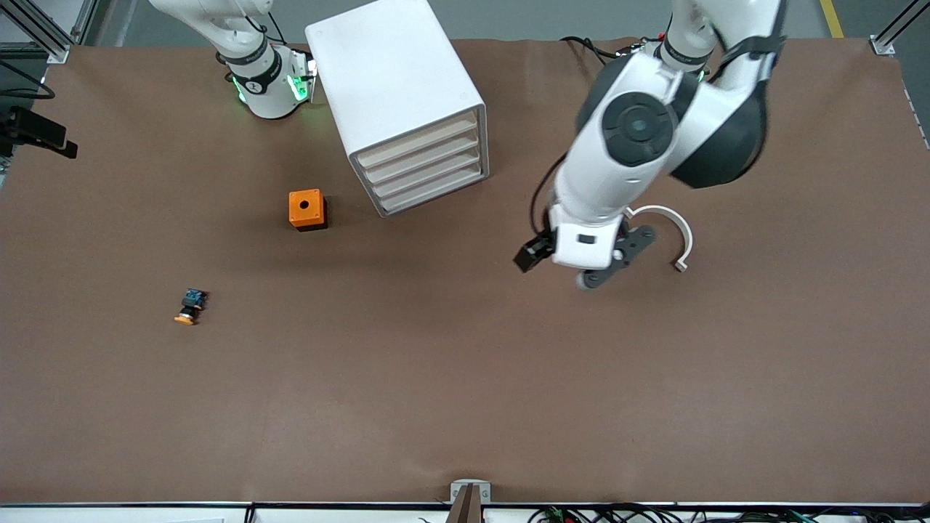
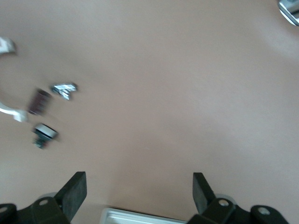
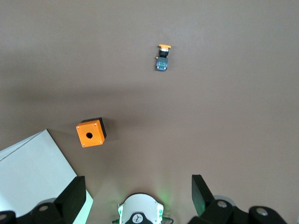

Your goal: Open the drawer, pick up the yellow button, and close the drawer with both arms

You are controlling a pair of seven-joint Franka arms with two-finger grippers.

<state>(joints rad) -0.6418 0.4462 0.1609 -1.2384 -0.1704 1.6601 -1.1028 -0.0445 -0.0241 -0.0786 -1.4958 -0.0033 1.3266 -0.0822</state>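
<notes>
Both hands spread and empty; button (image 1: 190, 306) looks light and rigid, so you'd pinch its blue-black body, not the slick cap.

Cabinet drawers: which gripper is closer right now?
Left. The left gripper hovers open over bare table beside the cabinet, toward its own end. The right gripper, open, is high above its arm's base.

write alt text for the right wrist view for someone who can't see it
Looking down on a brown table between the open right pincer: a tiny orange-capped button lies alone, an orange box with a hole stands beside a white cabinet.
</notes>
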